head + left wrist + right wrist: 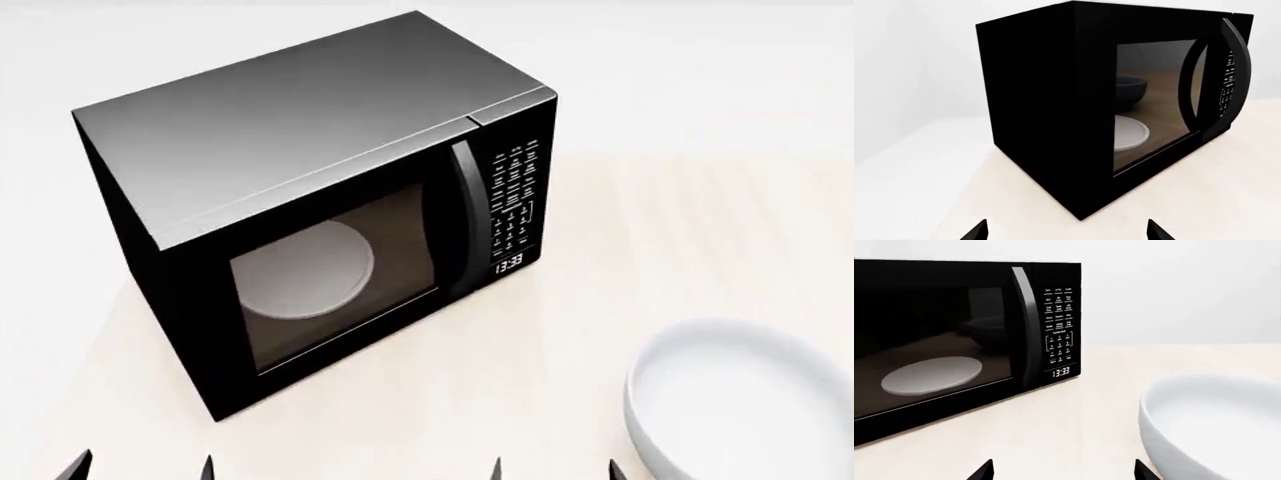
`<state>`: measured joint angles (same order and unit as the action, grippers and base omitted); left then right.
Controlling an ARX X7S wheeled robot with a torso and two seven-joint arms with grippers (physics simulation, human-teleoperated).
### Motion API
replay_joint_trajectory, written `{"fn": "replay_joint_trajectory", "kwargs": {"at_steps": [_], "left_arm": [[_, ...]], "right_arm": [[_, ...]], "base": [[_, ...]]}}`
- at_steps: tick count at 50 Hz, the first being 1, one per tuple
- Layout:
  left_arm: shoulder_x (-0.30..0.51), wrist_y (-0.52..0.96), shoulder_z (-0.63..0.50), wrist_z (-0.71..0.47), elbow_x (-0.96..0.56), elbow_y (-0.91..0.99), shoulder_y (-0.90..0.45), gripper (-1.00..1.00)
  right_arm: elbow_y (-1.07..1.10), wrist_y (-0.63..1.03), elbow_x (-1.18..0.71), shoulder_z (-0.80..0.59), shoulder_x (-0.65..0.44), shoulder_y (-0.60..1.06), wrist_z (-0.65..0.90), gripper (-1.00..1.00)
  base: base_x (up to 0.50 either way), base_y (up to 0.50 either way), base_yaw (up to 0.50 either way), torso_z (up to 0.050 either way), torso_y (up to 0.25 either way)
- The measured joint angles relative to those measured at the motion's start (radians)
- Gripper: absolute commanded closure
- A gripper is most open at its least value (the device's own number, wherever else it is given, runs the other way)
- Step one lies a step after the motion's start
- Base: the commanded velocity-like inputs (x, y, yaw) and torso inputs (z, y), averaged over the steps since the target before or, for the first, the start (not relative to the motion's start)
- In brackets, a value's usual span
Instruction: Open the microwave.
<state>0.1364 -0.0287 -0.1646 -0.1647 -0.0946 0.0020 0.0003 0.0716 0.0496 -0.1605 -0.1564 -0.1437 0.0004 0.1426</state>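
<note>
The black microwave with a grey top stands on the pale table, its door closed. Its vertical black handle runs beside the white-lettered keypad, and a white turntable shows through the glass. The same microwave fills the left wrist view, and the microwave with its handle shows in the right wrist view. My left gripper is open near the table's front edge, short of the microwave's front corner. My right gripper is open too, in front of the keypad side, with nothing between its fingers.
A large white bowl sits at the front right of the table, close to the right gripper's outer finger; the same bowl fills the corner of the right wrist view. A plain white wall lies behind.
</note>
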Motion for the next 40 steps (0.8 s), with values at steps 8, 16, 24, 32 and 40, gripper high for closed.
{"fn": "replay_joint_trajectory", "kwargs": {"at_steps": [8, 16, 24, 32, 40], "left_arm": [[0.004, 0.003, -0.006, -0.007, -0.007, 0.002, 0.001, -1.0], [0.008, 0.004, -0.012, -0.012, -0.013, 0.003, 0.0, -1.0], [0.012, 0.006, -0.018, -0.017, -0.019, 0.001, -0.003, -1.0], [0.016, 0.007, -0.023, -0.021, -0.026, -0.004, -0.007, -1.0], [0.02, 0.003, -0.028, -0.023, -0.036, -0.005, -0.011, -1.0]], "right_arm": [[0.129, 0.124, -0.04, 0.01, -0.035, -0.005, 0.016, -1.0], [0.252, 0.246, -0.079, 0.02, -0.069, 0.005, 0.03, -1.0], [0.376, 0.411, -0.124, 0.021, -0.109, 0.058, 0.043, -1.0], [0.454, 0.56, -0.163, 0.026, -0.143, 0.152, 0.051, -1.0], [0.477, 0.681, -0.188, 0.017, -0.165, 0.282, 0.05, -1.0]], "base": [[0.0, 0.0, 0.0, 0.0, -0.017], [0.0, 0.0, 0.0, 0.005, -0.17], [0.0, 0.0, 0.0, 0.006, -0.171], [0.0, 0.0, 0.0, 0.006, -0.173], [0.0, 0.0, 0.0, 0.006, -0.172]]}}
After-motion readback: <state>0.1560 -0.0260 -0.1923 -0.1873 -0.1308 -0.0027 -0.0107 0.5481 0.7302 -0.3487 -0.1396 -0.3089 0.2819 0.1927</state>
